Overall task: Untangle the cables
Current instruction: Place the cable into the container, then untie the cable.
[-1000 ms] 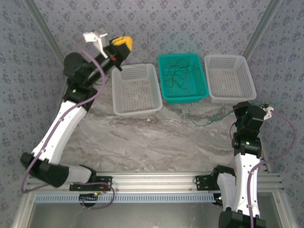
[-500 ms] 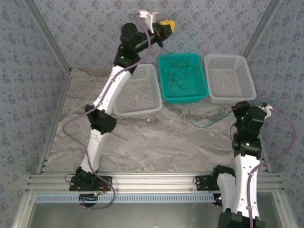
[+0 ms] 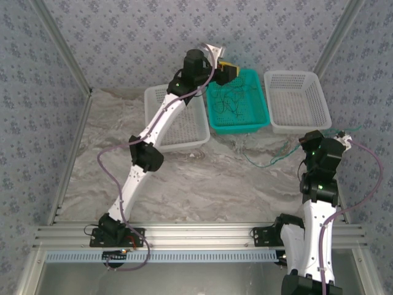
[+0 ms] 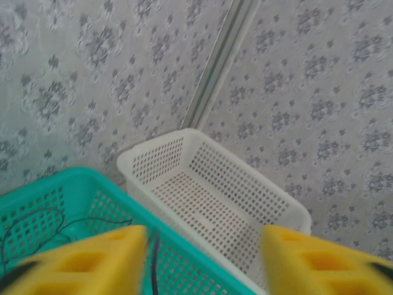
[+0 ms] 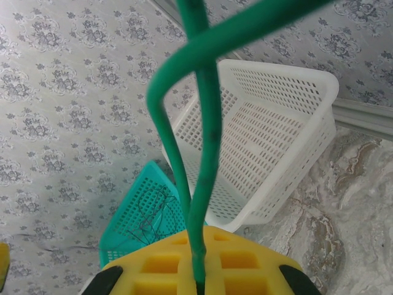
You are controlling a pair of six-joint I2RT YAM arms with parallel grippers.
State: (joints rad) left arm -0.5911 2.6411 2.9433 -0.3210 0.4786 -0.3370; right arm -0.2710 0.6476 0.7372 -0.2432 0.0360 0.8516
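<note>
No legible text, labels or numbers anywhere.

We find three baskets side by side on the marble table (image 3: 202, 181): left white basket (image 3: 191, 139), teal basket (image 3: 241, 125), right white basket (image 3: 298, 126).

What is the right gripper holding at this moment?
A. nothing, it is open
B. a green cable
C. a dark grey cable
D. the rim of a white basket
B: in the right wrist view, the green cable runs down into the seam between the closed yellow pads of the right gripper.
</note>
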